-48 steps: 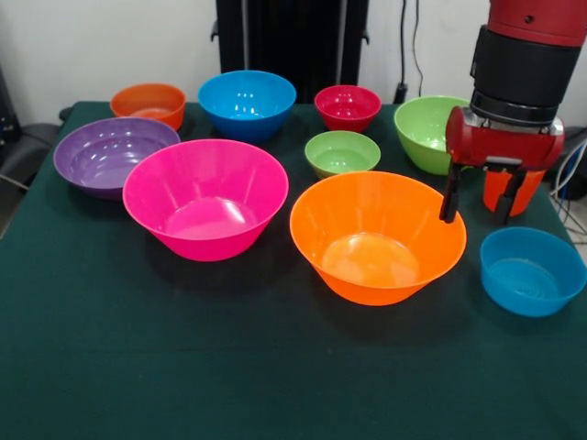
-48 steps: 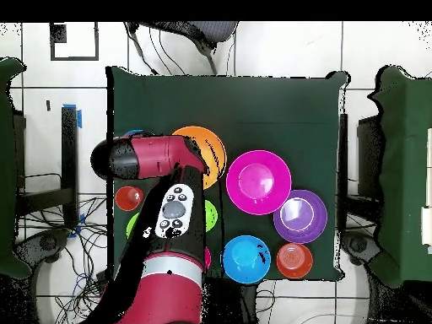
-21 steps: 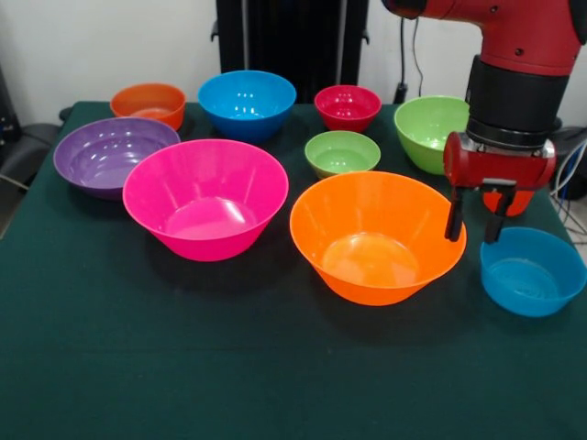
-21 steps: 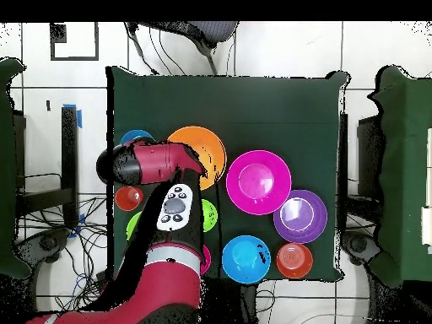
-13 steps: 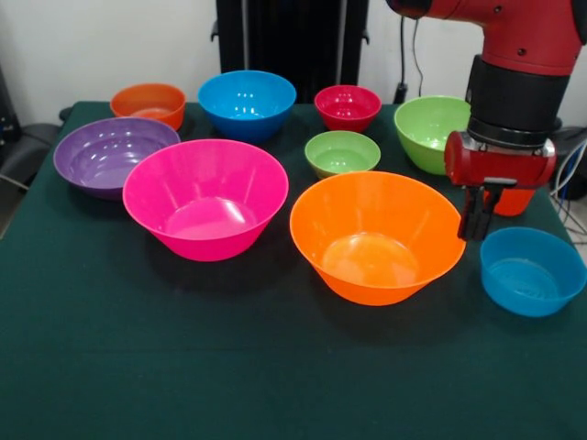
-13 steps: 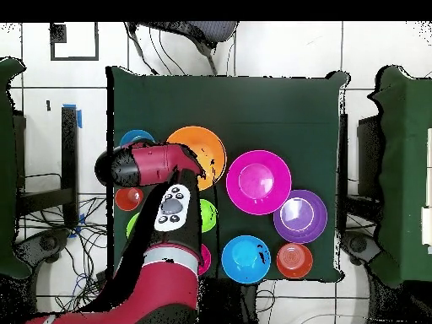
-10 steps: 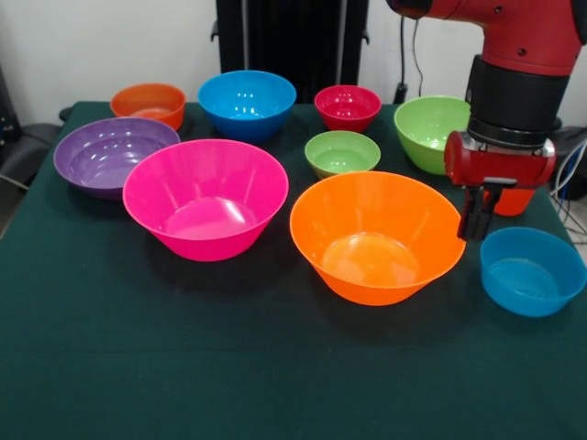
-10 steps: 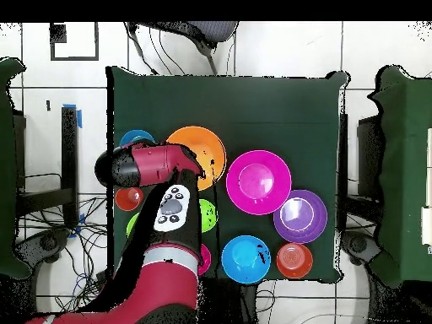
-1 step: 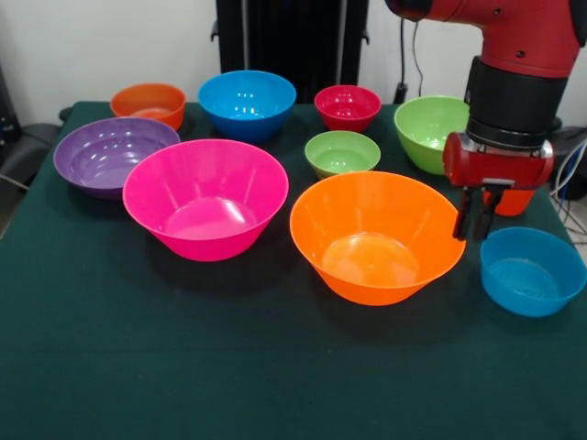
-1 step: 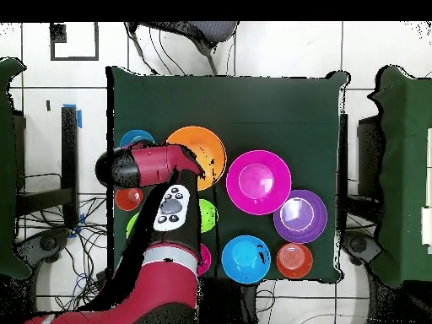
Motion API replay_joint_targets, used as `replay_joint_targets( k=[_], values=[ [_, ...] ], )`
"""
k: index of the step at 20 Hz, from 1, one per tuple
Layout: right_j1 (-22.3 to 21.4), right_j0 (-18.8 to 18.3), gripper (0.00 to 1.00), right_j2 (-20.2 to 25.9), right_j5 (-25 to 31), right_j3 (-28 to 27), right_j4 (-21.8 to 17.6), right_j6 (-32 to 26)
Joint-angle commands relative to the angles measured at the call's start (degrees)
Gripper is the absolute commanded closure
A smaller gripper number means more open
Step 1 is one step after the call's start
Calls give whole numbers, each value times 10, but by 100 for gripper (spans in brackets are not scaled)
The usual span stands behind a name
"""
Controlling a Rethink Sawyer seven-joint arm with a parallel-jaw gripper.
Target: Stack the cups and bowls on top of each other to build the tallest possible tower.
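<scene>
Here:
Gripper [image 9: 474, 223]: fingers pressing together, holding nothing, hanging just beside the large orange bowl [image 9: 377, 236].
Orange-red tumbler [image 9: 510, 200]: standing behind the gripper, partly hidden.
Small blue bowl [image 9: 532, 269]: sitting near.

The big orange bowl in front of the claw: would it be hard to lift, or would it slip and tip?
The big orange bowl looks like thin glossy plastic, so probably light and fairly stiff. Its shiny, steeply flaring wall may slip in the claw, which is shut at its rim. Its base is much narrower than its rim, so a push high up might tip it.
</scene>
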Motion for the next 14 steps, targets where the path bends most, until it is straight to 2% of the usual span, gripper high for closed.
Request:
replay_joint_targets(
  k=[1, 8, 14],
  values=[
    [40, 14, 0, 34, -6, 14, -36, 39],
    [52, 2, 0, 46, -11, 26, -20, 51],
    [63, 11, 0, 40, -28, 19, -19, 62]
  ],
)
